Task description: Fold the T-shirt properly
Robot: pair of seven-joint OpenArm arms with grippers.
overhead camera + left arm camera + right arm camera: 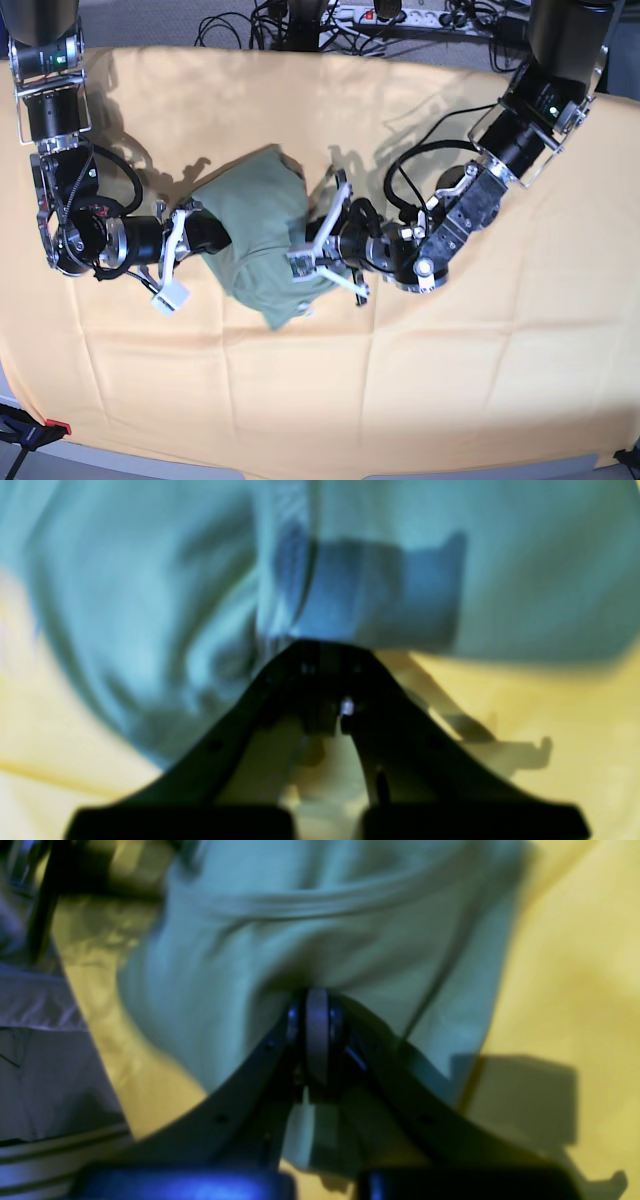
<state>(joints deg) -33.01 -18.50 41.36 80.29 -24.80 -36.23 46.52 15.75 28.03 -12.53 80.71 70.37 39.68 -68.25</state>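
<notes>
The sage-green T-shirt [250, 215] is held up, wrinkled, between my two grippers over the middle of the yellow-orange cloth [450, 380]. My right gripper [200, 232] meets its left side. In the right wrist view the gripper [316, 1007] is shut, with the T-shirt's [325, 915] fabric pinched and puckering at the tips. My left gripper [298, 257] is at the T-shirt's right lower edge. In the blurred left wrist view the gripper [325, 652] is shut at the T-shirt's [150, 605] edge, where folds gather.
The yellow-orange cloth [550, 705] covers the whole table and also shows in the right wrist view [575, 965]. Cables and a power strip [400, 15] lie beyond the far edge. A red clamp [55, 428] sits at the front left corner.
</notes>
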